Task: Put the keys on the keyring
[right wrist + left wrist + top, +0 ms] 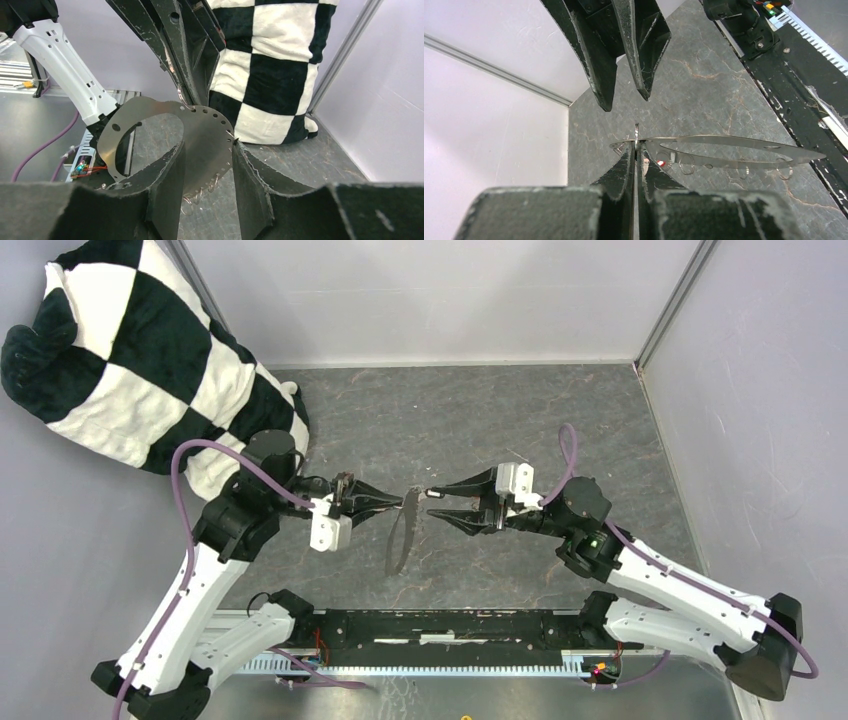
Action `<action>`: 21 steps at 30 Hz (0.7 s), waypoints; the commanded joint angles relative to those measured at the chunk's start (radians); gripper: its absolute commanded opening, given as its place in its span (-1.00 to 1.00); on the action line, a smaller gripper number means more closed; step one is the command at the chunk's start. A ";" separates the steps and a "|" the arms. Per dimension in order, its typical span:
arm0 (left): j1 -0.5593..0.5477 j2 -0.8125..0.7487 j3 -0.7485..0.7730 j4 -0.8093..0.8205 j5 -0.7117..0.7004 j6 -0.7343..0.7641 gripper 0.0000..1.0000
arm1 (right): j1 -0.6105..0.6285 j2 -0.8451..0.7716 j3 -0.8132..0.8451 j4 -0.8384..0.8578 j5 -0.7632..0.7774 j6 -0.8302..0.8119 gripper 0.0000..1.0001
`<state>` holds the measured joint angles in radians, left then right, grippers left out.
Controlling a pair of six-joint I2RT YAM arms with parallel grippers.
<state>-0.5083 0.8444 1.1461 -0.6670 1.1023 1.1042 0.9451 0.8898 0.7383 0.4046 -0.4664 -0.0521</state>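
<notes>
My left pincer [398,502] is clamped on the keyring [397,542], dangling it at centre frame. My right pincer [441,506] gapes just beside it. No key shows clearly, so I judge the threading undone.

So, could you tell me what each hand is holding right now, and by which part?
The left hand is shut on the keyring, pinching a small wire ring that runs through a hole near its edge. The right hand is open near it, holding nothing.
</notes>
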 commanded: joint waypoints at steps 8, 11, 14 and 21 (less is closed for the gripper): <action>-0.020 0.005 -0.003 -0.128 -0.008 0.216 -0.96 | 0.020 0.046 0.031 0.089 -0.081 0.004 -0.14; -0.027 0.015 0.004 -0.158 -0.043 0.245 -0.96 | 0.034 0.063 0.052 0.042 -0.066 -0.042 -0.14; -0.036 0.028 0.013 -0.158 -0.100 0.213 -0.96 | 0.045 0.080 0.083 -0.036 -0.041 -0.105 -0.15; -0.070 0.082 0.071 -0.269 -0.202 0.213 -0.96 | 0.068 0.121 0.151 -0.164 0.013 -0.215 -0.16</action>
<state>-0.5598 0.9051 1.1511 -0.8803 0.9604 1.2808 0.9977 0.9909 0.8135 0.3084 -0.4934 -0.1814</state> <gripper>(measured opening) 0.042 0.422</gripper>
